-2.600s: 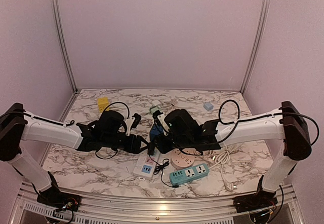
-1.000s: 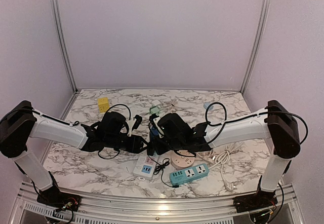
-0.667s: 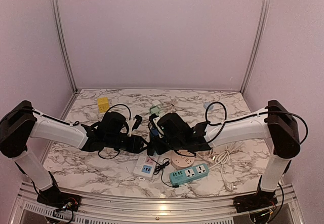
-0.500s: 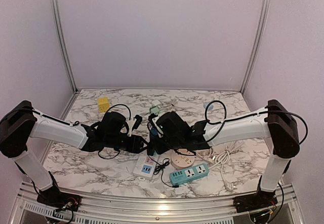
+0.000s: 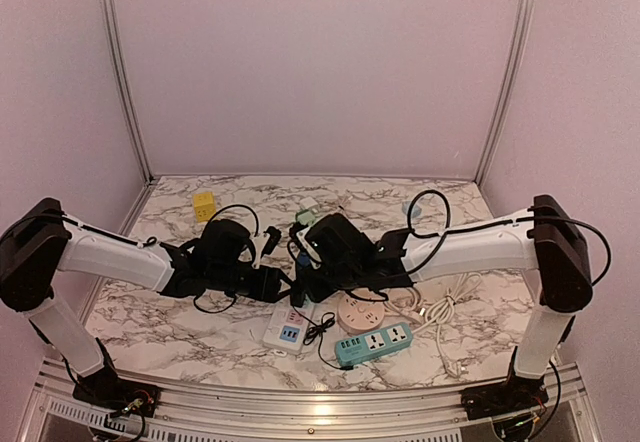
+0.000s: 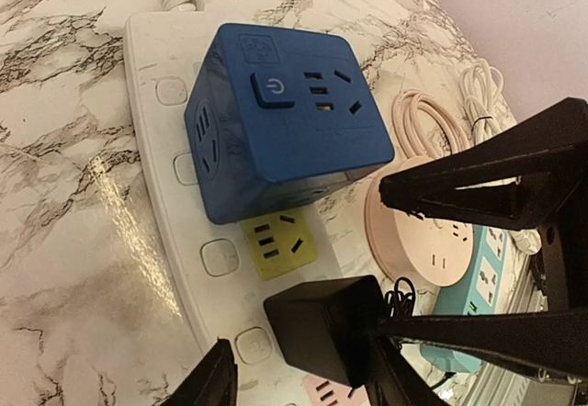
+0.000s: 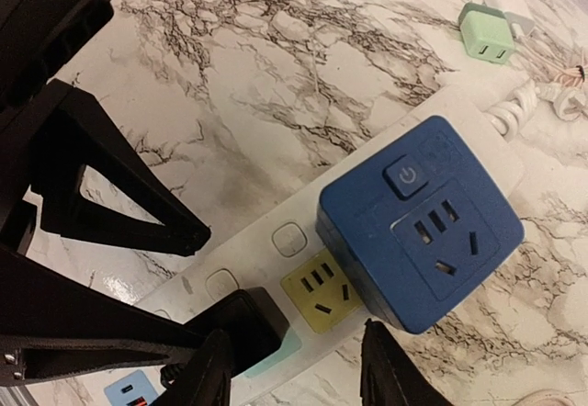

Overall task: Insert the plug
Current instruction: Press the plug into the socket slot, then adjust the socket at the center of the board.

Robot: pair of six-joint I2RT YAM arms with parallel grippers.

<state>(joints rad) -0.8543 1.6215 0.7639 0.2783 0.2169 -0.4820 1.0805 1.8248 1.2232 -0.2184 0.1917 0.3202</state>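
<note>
Blue cube plug (image 6: pixel 276 121) sits pushed into the white power strip (image 6: pixel 147 48), just ahead of both grippers' fingertips and gripped by neither. The left gripper (image 6: pixel 299 365) has its jaws apart, straddling a black adapter (image 6: pixel 322 328) plugged in on the near side of the cube. The right gripper (image 7: pixel 294 342) is also parted, low over the marble tabletop (image 7: pixel 230 48).
</note>
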